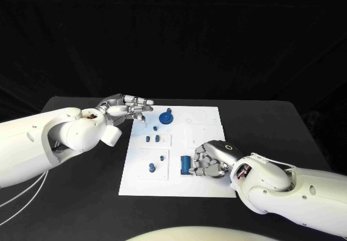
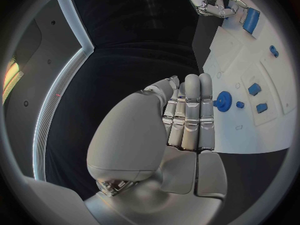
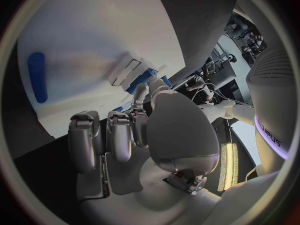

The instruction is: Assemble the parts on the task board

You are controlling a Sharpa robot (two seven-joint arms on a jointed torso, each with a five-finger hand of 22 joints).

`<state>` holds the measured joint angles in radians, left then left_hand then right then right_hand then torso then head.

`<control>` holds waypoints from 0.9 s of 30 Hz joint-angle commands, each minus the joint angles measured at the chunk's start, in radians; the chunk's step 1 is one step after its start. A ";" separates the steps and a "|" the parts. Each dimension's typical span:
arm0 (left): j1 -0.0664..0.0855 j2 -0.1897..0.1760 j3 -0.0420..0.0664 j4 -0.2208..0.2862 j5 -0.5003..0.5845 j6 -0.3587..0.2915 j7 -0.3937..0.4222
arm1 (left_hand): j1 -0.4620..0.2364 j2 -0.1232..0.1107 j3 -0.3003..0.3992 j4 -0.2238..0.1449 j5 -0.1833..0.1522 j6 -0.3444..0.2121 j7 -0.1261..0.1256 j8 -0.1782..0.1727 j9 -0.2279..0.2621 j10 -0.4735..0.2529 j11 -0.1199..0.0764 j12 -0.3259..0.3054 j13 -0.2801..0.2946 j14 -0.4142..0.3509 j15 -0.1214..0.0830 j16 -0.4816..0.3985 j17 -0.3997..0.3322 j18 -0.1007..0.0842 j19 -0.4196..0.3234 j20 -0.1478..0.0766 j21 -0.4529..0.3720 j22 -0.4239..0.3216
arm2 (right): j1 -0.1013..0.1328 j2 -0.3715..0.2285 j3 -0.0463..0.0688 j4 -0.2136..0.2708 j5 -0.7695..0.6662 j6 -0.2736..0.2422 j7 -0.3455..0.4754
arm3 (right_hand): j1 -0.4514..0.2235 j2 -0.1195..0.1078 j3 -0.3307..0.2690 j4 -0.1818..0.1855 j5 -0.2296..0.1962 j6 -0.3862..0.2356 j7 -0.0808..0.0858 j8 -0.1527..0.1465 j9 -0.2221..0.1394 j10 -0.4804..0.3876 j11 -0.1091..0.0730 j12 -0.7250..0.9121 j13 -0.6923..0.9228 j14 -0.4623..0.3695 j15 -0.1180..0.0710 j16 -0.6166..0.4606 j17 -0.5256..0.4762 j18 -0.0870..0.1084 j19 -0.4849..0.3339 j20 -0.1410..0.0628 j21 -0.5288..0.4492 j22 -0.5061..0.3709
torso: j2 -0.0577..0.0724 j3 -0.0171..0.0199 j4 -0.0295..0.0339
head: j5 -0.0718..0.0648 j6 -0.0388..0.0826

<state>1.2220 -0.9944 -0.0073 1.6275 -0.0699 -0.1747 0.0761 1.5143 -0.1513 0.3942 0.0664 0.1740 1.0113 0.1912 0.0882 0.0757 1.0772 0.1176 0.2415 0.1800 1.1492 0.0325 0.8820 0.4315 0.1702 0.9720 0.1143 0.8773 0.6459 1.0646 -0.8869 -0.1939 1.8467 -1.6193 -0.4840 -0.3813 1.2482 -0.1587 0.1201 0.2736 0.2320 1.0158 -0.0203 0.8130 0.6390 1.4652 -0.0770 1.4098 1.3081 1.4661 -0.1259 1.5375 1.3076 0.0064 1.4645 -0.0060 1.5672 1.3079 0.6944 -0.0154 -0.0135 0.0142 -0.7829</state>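
Board: the white board (image 1: 206, 118) lies flat in the middle of the black table (image 1: 275, 130), with its long sides running toward the far and near edges.
Gear: a blue gear (image 1: 165, 118) sits near the board's far edge, left of its middle; in the left wrist view it (image 2: 223, 98) lies just past the fingertips.
Small parts: several blue pieces (image 1: 152, 138) stand along the board's left side, and one more (image 1: 152, 167) sits nearer the near left corner.
Cylinder: a blue cylinder (image 1: 186, 162) lies near the board's near edge, just left of the right hand; the right wrist view shows it (image 3: 37, 77) apart from the fingers.
Left hand: the left hand (image 1: 127, 109) hovers at the board's far left corner, fingers straight and close together, holding nothing.
Right hand: the right hand (image 1: 211, 159) rests over the board's near right part, fingers curled loosely downward, with nothing visibly grasped.
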 commanded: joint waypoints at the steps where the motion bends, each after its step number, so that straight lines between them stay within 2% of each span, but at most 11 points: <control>1: 0.000 0.000 0.000 0.002 0.001 0.009 0.002 | 0.009 0.001 0.002 -0.006 0.001 -0.003 0.001 -0.002 -0.001 -0.008 0.000 0.005 0.001 -0.006 0.000 -0.006 -0.001 0.015 0.001 0.005 0.001 0.001 | -0.003 -0.002 0.000 0.008 -0.020 -0.028 -0.016 | 0.008 -0.001 -0.007 0.004 0.001 -0.001 -0.008 0.010 0.010 0.037 -0.010 0.007 0.133 0.095 -0.007 0.004 0.219 -0.006 0.106 -0.009 0.004 0.263 | 0.000 -0.0006 -0.0021 | 0.003 -0.002; 9: 0.000 -0.001 0.000 0.002 0.001 0.010 0.000 | 0.009 0.001 0.002 -0.006 0.001 -0.003 0.001 -0.002 -0.001 -0.008 0.000 0.005 0.001 -0.006 0.000 -0.006 -0.001 0.015 0.001 0.005 0.001 0.001 | -0.005 -0.010 0.000 0.016 -0.028 -0.028 -0.004 | 0.009 -0.005 -0.013 0.007 -0.001 -0.004 -0.009 0.017 0.017 0.039 -0.011 0.011 0.137 0.096 -0.008 0.006 0.222 -0.006 0.106 -0.010 0.004 0.263 | -0.001 0.0004 -0.0017 | 0.004 0.000; 18: 0.000 0.000 -0.001 0.000 0.000 0.010 -0.001 | 0.009 0.001 0.002 -0.006 0.001 -0.003 0.001 -0.002 -0.001 -0.008 0.000 0.005 0.001 -0.006 0.000 -0.006 -0.001 0.015 0.001 0.005 0.001 0.001 | -0.005 -0.019 0.002 0.024 -0.034 -0.037 -0.004 | 0.010 -0.003 -0.013 0.008 0.001 -0.005 -0.009 0.020 0.019 0.039 -0.011 0.011 0.137 0.096 -0.008 0.007 0.222 -0.006 0.106 -0.010 0.004 0.263 | -0.001 -0.0004 -0.0014 | -0.002 0.005; 22: 0.000 0.000 -0.002 -0.001 0.000 0.010 0.000 | 0.009 0.001 0.002 -0.006 0.001 -0.003 0.001 -0.002 -0.001 -0.008 0.000 0.005 0.001 -0.006 0.000 -0.006 -0.001 0.015 0.001 0.005 0.001 0.001 | -0.001 -0.041 0.005 0.037 -0.016 -0.061 0.001 | 0.012 0.005 -0.013 0.013 0.009 -0.030 -0.005 0.012 0.022 0.037 -0.008 0.007 0.135 0.096 -0.007 0.006 0.222 -0.006 0.106 -0.010 0.004 0.263 | -0.002 -0.0008 -0.0013 | -0.007 0.008; 23: 0.000 0.000 -0.002 -0.001 0.000 0.010 0.000 | 0.009 0.001 0.002 -0.006 0.001 -0.003 0.001 -0.002 -0.001 -0.008 0.000 0.005 0.001 -0.006 0.000 -0.006 -0.001 0.015 0.001 0.005 0.001 0.001 | 0.000 -0.046 0.006 0.040 -0.009 -0.067 0.003 | 0.014 0.009 -0.011 0.013 0.012 -0.044 -0.001 0.000 0.018 0.037 -0.006 0.008 0.137 0.096 -0.006 0.007 0.223 -0.006 0.106 -0.010 0.004 0.263 | -0.002 -0.0008 -0.0014 | -0.007 0.008; 24: 0.000 0.000 -0.002 0.000 0.000 0.010 0.001 | 0.009 0.002 0.003 -0.008 0.000 -0.003 0.001 -0.001 -0.001 -0.009 0.000 0.007 0.001 -0.006 0.000 -0.007 -0.002 0.015 0.001 0.005 0.002 0.003 | 0.004 -0.059 0.008 0.046 0.012 -0.076 0.009 | 0.019 0.018 -0.005 0.013 0.018 -0.083 0.012 -0.044 0.000 0.037 0.004 0.011 0.140 0.096 0.000 0.008 0.224 -0.006 0.106 -0.007 0.004 0.263 | -0.002 -0.0011 -0.0019 | -0.010 0.011; 26: 0.000 0.000 -0.003 0.000 0.000 0.010 0.002 | 0.009 0.002 0.003 -0.008 0.000 -0.003 0.001 -0.001 -0.001 -0.009 0.000 0.007 0.001 -0.006 0.000 -0.007 -0.002 0.015 0.001 0.005 0.002 0.003 | 0.014 -0.085 0.010 0.057 0.075 -0.083 0.022 | 0.026 0.029 0.006 0.014 0.020 -0.169 0.056 -0.158 -0.056 0.039 0.034 0.016 0.145 0.097 0.021 0.010 0.227 -0.006 0.106 0.003 0.004 0.263 | -0.002 -0.0016 -0.0021 | -0.013 0.013; 27: 0.000 0.000 -0.003 0.000 0.000 0.009 0.002 | 0.009 0.002 0.003 -0.008 0.000 -0.003 0.001 -0.001 -0.001 -0.009 0.000 0.007 0.001 -0.006 0.000 -0.007 -0.002 0.015 0.001 0.005 0.002 0.003 | 0.021 -0.099 0.011 0.062 0.112 -0.085 0.029 | 0.046 0.036 0.014 0.006 -0.002 -0.113 0.107 -0.270 -0.127 0.037 0.076 0.017 0.147 0.097 0.073 0.010 0.226 -0.006 0.106 0.039 0.004 0.263 | -0.003 -0.0017 -0.0031 | -0.015 0.014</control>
<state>1.2217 -0.9957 -0.0107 1.6256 -0.0701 -0.1747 0.0723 1.5143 -0.1513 0.3975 0.0632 0.1740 1.0113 0.1912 0.0882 0.0758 1.0772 0.1176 0.2473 0.1797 1.1492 0.0325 0.8820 0.4302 0.1701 0.9720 0.1143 0.8773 0.6478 1.0805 -0.9764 -0.1840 1.9030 -1.6007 -0.5367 -0.3783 1.2867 -0.1275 0.1278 0.2825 0.2410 0.8885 0.0585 0.6017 0.5469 1.4658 -0.0221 1.4216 1.3082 1.4662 -0.0774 1.5435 1.3074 0.0066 1.4669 0.0136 1.5669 1.3077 0.6924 -0.0162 -0.0151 0.0038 -0.7722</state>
